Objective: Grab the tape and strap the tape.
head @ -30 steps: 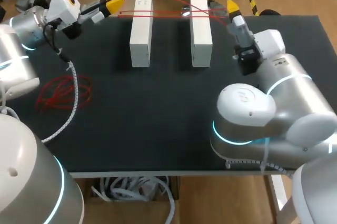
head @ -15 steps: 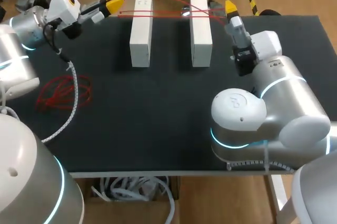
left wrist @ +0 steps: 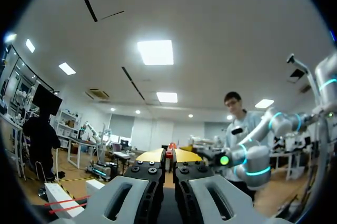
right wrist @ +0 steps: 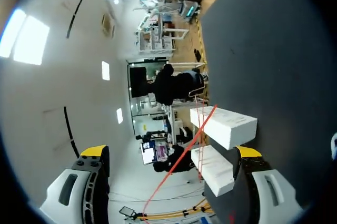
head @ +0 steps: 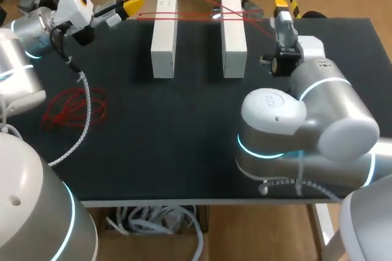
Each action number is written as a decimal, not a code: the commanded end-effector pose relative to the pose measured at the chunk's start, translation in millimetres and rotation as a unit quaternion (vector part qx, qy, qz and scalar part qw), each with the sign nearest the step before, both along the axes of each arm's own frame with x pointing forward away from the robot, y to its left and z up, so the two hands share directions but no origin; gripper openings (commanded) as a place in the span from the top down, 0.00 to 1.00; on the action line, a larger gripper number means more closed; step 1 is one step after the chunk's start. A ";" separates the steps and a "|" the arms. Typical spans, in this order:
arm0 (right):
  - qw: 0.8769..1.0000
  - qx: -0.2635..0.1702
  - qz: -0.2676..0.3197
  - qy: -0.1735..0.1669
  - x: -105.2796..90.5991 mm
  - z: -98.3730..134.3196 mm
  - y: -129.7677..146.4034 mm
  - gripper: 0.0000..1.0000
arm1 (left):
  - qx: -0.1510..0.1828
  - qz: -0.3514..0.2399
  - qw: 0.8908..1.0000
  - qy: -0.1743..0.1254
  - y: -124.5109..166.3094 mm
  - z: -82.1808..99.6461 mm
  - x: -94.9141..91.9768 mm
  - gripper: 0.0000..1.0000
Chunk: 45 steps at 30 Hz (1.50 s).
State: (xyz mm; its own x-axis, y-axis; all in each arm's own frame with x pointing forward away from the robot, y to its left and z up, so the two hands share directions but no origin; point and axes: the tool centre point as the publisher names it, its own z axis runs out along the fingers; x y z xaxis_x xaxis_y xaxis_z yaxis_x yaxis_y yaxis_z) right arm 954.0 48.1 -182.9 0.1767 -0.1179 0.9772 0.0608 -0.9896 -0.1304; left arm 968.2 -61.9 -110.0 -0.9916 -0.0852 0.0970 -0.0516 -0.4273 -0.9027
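Reference for all positions: the right block (head: 233,35), white, lying on the black table (head: 184,138).

- A second block (head: 164,35) of the same make lies parallel to the right block on its left-arm side, with a gap between them. They look set as a pair of posts, so the strap has something to bind around.
- The tape (head: 199,15) is a thin red strand. It runs across the far end of the right block, over the gap and across the second block's far end. More than one pass seems to lie there, one arcing higher, but I cannot tell the count.
- The left gripper (head: 133,5) is beyond the second block, well to the left of the right block and level with its far end. Its fingers are together, pinching the red strand between the yellow tips. It probably anchors one end and keeps the run taut across both blocks.
- The right gripper (head: 282,2) is just beside the right block's far end, on the side away from the second block. Its fingers are wide apart. In its wrist view the strand crosses the gap between them and appears to touch neither. It looks lined up to take the free run.
- A loose red heap (head: 72,108) lies on the table well to the left of the right block, nearer the robot. It is probably spare tape.

The strapping looks underway but not finished.
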 end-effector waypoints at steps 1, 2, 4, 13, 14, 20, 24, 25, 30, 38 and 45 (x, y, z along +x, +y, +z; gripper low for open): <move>1.000 0.021 -0.012 -0.006 4.7 2.2 6.0 0.00 | -0.001 0.001 1.000 -0.001 -0.6 -0.6 -0.2 1.00; 0.999 0.028 -0.016 -0.009 5.2 2.8 6.1 0.00 | -0.001 0.001 1.000 -0.001 -0.6 -0.6 -0.2 1.00; 0.999 0.038 -0.022 -0.012 6.7 2.9 6.2 0.00 | -0.001 0.001 1.000 -0.001 -0.6 -0.6 -0.2 1.00; 0.995 0.088 -0.051 -0.009 10.6 -1.2 6.7 0.00 | -0.001 0.001 1.000 -0.001 -0.6 -0.6 -0.2 1.00; 0.993 0.100 -0.057 -0.008 12.2 -0.1 6.1 0.00 | -0.001 0.001 1.000 -0.001 -0.6 -0.6 -0.2 1.00; 0.989 0.123 -0.078 -0.015 16.4 7.6 3.4 0.00 | -0.001 0.001 1.000 -0.001 -0.6 -0.6 -0.2 1.00; 0.987 0.130 -0.088 -0.025 17.9 16.9 -0.1 0.00 | -0.001 0.001 1.000 -0.001 -0.6 -0.6 -0.2 1.00; 0.987 0.131 -0.089 -0.027 17.9 19.2 -1.1 0.00 | -0.001 0.001 1.000 -0.001 -0.6 -0.6 -0.2 1.00; 0.985 0.136 -0.097 -0.039 17.7 27.3 -6.9 0.00 | -0.001 0.001 1.000 -0.001 -0.6 -0.6 -0.2 1.00; 0.982 0.140 -0.112 -0.050 18.7 36.2 -16.9 0.00 | -0.001 0.001 1.000 -0.001 -0.6 -0.6 -0.2 1.00; 0.980 0.147 -0.120 -0.059 18.9 44.0 -21.7 0.00 | -0.001 0.001 1.000 -0.001 -0.6 -0.6 -0.2 1.00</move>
